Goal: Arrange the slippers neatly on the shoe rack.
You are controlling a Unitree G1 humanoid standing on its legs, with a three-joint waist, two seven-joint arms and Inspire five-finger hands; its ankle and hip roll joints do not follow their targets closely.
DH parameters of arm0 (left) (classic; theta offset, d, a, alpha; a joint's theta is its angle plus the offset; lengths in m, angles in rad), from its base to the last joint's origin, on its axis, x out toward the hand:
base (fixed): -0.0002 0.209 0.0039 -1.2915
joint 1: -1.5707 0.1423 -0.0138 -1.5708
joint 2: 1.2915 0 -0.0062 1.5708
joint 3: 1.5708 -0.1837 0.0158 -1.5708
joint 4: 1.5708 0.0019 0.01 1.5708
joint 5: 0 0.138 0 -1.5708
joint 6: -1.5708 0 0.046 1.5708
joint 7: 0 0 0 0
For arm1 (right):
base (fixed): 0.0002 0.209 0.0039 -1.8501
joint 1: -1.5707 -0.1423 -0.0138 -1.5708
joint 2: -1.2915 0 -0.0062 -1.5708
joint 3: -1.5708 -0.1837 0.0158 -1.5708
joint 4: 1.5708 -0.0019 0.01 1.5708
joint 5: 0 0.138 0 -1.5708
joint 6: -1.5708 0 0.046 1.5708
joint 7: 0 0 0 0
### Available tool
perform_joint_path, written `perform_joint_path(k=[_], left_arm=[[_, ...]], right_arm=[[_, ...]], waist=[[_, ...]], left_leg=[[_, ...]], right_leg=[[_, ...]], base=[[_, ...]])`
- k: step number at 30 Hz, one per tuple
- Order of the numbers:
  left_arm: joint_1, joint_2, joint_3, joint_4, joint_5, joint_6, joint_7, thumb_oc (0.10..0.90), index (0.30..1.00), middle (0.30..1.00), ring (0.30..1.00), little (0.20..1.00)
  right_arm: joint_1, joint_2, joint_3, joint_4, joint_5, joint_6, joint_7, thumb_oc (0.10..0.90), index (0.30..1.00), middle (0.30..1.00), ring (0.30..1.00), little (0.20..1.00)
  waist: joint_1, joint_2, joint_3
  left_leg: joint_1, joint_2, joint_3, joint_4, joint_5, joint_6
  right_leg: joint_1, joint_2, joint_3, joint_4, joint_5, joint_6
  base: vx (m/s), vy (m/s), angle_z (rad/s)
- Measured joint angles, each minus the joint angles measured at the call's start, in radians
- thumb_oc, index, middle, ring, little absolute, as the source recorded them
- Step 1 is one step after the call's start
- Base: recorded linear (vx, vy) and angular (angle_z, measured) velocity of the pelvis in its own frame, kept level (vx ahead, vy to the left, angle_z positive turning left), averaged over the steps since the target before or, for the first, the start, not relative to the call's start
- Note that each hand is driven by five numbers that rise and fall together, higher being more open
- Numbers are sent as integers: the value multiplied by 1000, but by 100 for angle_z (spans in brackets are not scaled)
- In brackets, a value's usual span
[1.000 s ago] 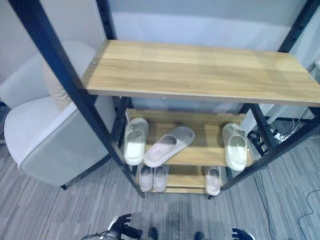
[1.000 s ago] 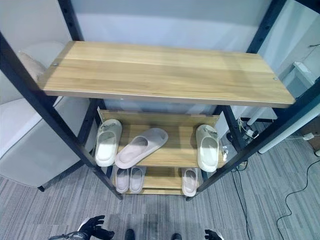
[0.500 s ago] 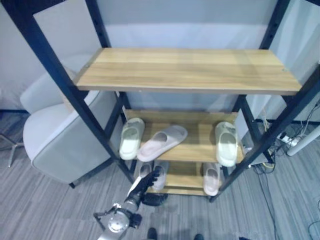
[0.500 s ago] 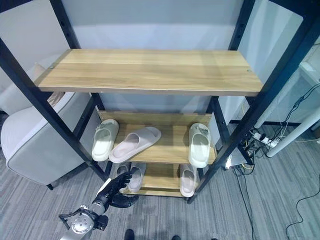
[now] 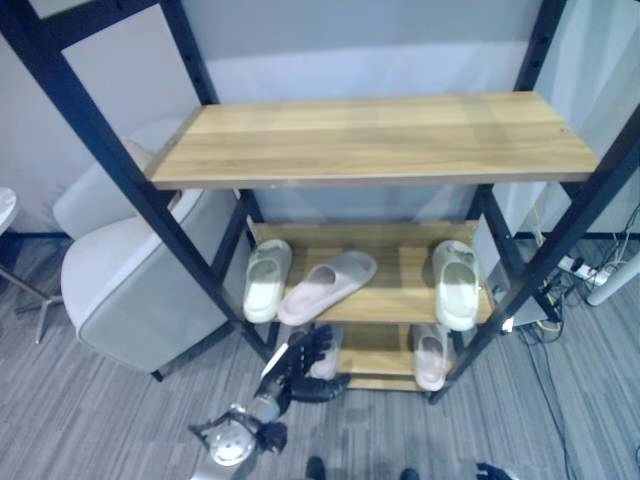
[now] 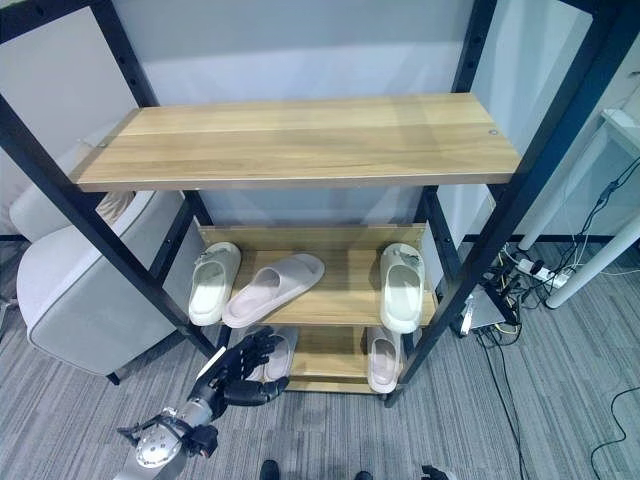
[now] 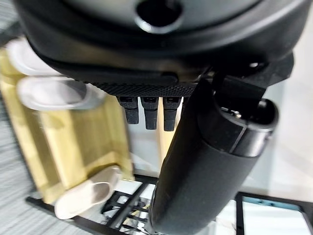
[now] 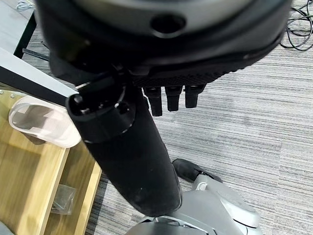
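The shoe rack's middle shelf [image 6: 345, 300] carries three slippers: a pale green one [image 6: 213, 282] at the left, a pinkish-grey one [image 6: 272, 288] lying askew beside it, and another pale green one [image 6: 401, 286] at the right. On the bottom shelf a pair of pinkish slippers [image 6: 280, 352] sits at the left and a single one [image 6: 382, 357] at the right. My left hand [image 6: 240, 366] is open, fingers spread, just in front of the bottom shelf's left slippers, hiding part of them. My right hand [image 6: 430, 471] hangs low over the floor, fingers [image 8: 173, 98] relaxed and holding nothing.
A bare wooden top shelf [image 6: 300, 140] spans the black frame posts. A light grey armchair [image 5: 130, 290] stands close against the rack's left side. Cables and a power strip [image 6: 520, 272] lie on the floor to the right, by white table legs.
The camera has shifted. My left hand has risen from the view's bottom edge to the front of the bottom shelf, fingers still spread. The slippers have not moved.
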Motion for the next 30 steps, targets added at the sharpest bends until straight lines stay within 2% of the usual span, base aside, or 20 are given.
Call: perform_joint_path(k=[3, 8, 13, 16, 21, 30], left_arm=[[-31, -6, -8, -15, 0, -1, 12, 800, 900, 900, 900, 900], [-105, -7, -11, -21, 12, -3, 93, 800, 900, 900, 900, 900], [-201, 21, -5, -29, 137, -13, 178, 800, 900, 900, 900, 900], [-274, 76, 4, -32, 225, -23, 219, 800, 900, 900, 900, 900], [-371, 140, 18, -36, 353, -40, 258, 800, 900, 900, 900, 900], [-456, 279, -4, 4, 561, -50, 270, 800, 900, 900, 900, 900]], right_arm=[[-2, 1, 8, -1, 0, -1, -5, 800, 900, 900, 900, 900], [1, 6, 10, 1, 0, -3, -16, 800, 900, 900, 900, 900], [8, 6, 12, 2, 0, -4, -23, 800, 900, 900, 900, 900], [7, 6, 21, 2, 0, -12, -26, 800, 900, 900, 900, 900], [8, 7, 41, 1, 0, -13, -20, 800, 900, 900, 900, 900], [19, 6, 57, -1, -1, -14, 6, 800, 900, 900, 900, 900]], waist=[[-10, -2, 0], [-30, -6, 0], [-38, -12, -1], [-56, -16, -2], [-57, -23, -5], [-72, -41, -22]], left_leg=[[3, 0, 1, 3, -1, 1], [19, 0, 5, 2, -6, 0], [19, -1, 8, 3, -6, 1], [22, -5, 11, 2, -7, 2], [33, -10, 33, -1, -12, 5], [24, -10, 44, -2, -17, 3]], right_leg=[[1, 0, 2, 0, 0, 0], [16, -1, 6, 0, -4, 1], [14, -2, 10, 0, -2, 1], [15, -5, 14, 0, -1, 2], [15, -10, 33, 0, 2, 6], [-1, -10, 42, 0, 6, 4]], base=[[13, -3, 0], [35, -2, -2], [27, 24, -1], [19, 18, -3], [31, 35, -12], [23, 24, -3]])
